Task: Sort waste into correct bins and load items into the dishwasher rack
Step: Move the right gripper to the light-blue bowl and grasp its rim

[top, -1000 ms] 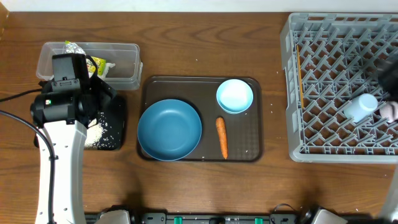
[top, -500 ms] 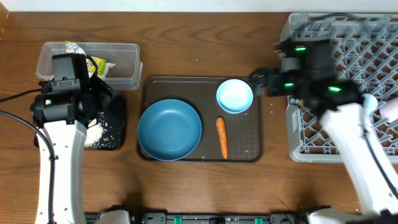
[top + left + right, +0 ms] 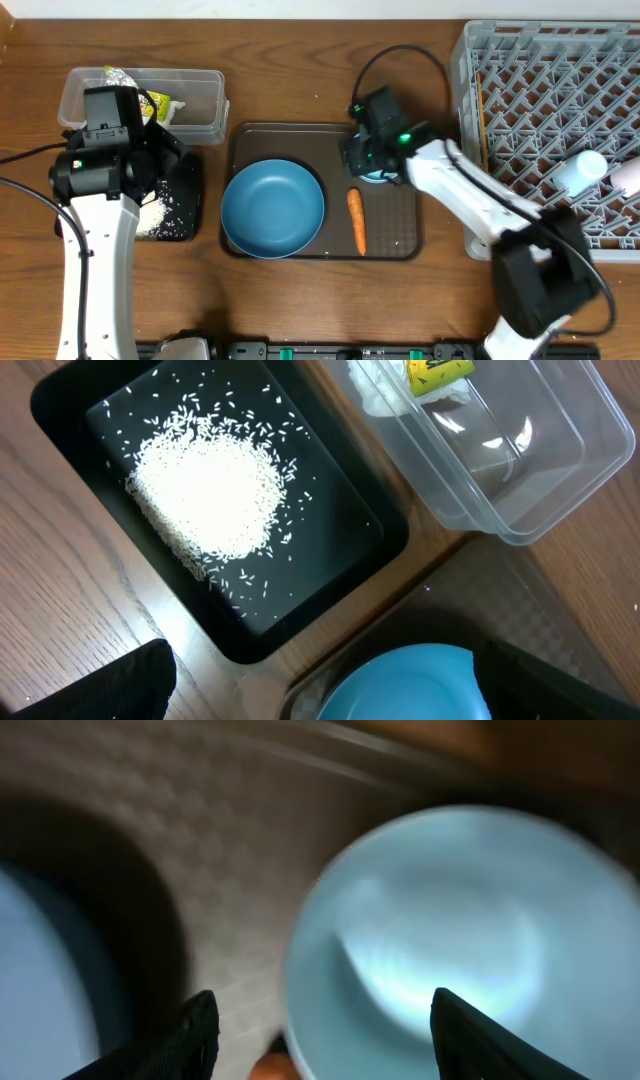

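My right gripper (image 3: 366,160) hangs over the small pale-blue bowl (image 3: 450,920) on the brown tray and hides most of it from above. Its jaws are open across the bowl's left rim, one finger (image 3: 198,1032) outside and the other over the inside. An orange carrot (image 3: 356,220) lies just below it, with the dark-blue dish (image 3: 272,208) to the left. My left gripper (image 3: 325,700) is open and empty over the black tray. White rice (image 3: 205,495) lies in the black tray (image 3: 330,575). The clear tub (image 3: 195,100) holds a yellow-green wrapper (image 3: 435,372) and white tissue (image 3: 372,390).
The grey dishwasher rack (image 3: 470,150) fills the right side, with a white cup (image 3: 580,172) lying in it and another cup (image 3: 628,177) at the frame edge. The brown tray (image 3: 395,235) sits mid-table. My left arm stands over the black tray.
My right arm has swung left out of the rack, where the white cup stays, to the small bowl, and its jaws have narrowed. The left arm has not moved.
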